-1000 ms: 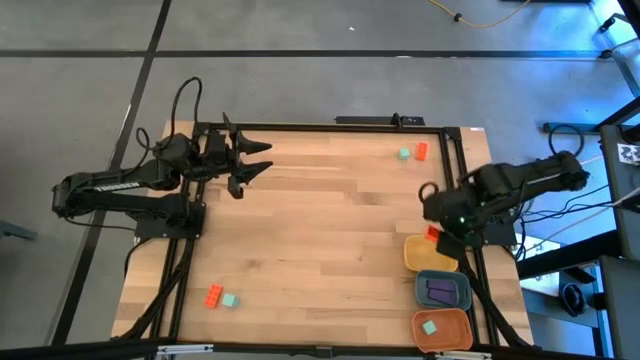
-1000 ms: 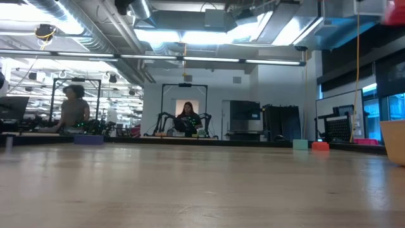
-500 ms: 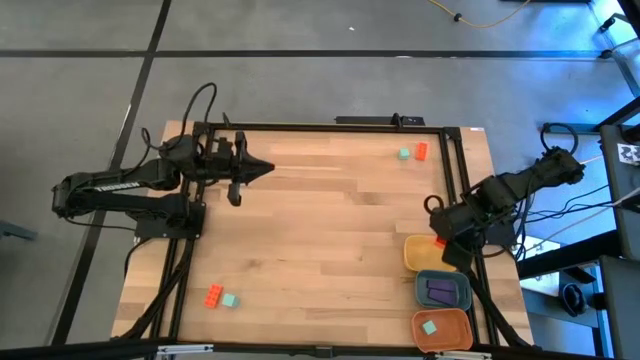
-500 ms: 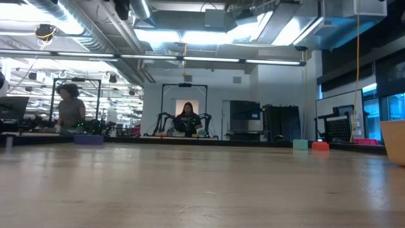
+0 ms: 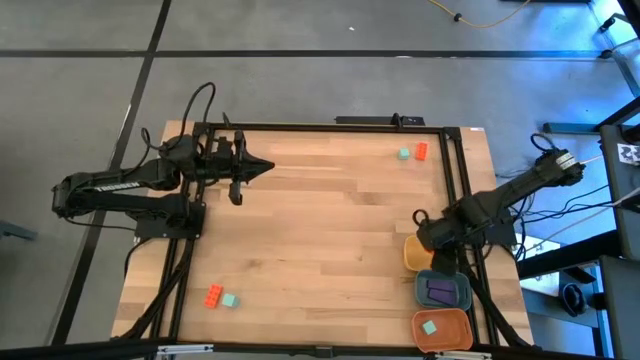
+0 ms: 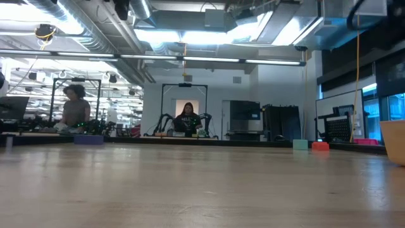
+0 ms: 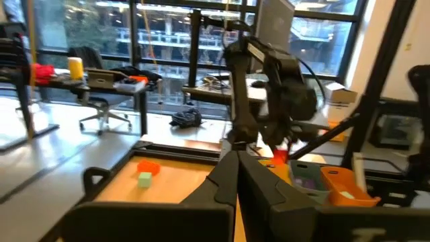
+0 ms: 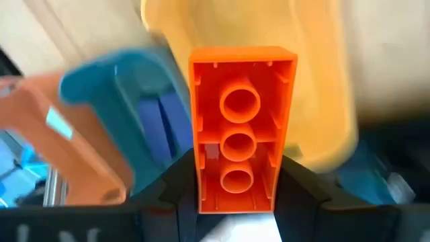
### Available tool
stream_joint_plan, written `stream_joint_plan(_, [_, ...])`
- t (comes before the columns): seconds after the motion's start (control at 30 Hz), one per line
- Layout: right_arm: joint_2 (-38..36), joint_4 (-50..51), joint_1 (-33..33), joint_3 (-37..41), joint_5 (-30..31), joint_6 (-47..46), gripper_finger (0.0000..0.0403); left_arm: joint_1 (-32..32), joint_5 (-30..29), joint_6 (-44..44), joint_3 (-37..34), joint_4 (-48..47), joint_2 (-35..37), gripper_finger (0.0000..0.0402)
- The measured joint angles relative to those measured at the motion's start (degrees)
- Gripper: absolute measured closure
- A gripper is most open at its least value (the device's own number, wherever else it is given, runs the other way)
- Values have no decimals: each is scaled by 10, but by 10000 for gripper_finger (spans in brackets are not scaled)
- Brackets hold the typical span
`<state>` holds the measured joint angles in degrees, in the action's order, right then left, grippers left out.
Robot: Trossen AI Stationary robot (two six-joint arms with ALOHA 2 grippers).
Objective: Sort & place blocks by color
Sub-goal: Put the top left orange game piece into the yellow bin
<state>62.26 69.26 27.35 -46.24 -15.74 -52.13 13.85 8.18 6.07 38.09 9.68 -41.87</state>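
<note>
Orange-red block point(image 8: 240, 156) gripped in right hand point(image 8: 235, 195) over yellow tray point(image 8: 316, 81)

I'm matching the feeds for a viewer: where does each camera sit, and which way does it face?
High: overhead, facing down; both arms, table.
Low: at tabletop height, facing the room; part of the right arm shows.
Left wrist: behind the shut left pincer, facing the right arm.
Right wrist: behind the right pincer, which grips an orange-red block above the yellow tray.
Shared: teal and orange-red blocks, high and low.

Two dark jointed arms point(image 5: 120, 190), black looped cables point(image 5: 195, 95).
</note>
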Motion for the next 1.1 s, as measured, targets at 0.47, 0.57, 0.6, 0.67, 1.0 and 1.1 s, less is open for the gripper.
stream_joint_plan(0.47, [57,-198,0,148,71,62,261,0,-35,-6,0,2,0,401])
stream_joint_plan(0.57, [70,-204,-1,148,86,103,261,0,-40,-7,0,2,0,401])
stream_joint_plan(0.6, [74,-206,0,148,91,118,261,0,-42,-6,0,2,0,401])
stream_joint_plan(0.67, [83,-206,0,148,98,143,261,0,-45,-7,0,2,0,401])
stream_joint_plan(1.0, [131,-207,0,145,102,227,257,0,-61,-18,0,2,0,401])
stream_joint_plan(1.1, [133,-208,0,145,102,228,239,0,-61,-18,0,2,0,401])
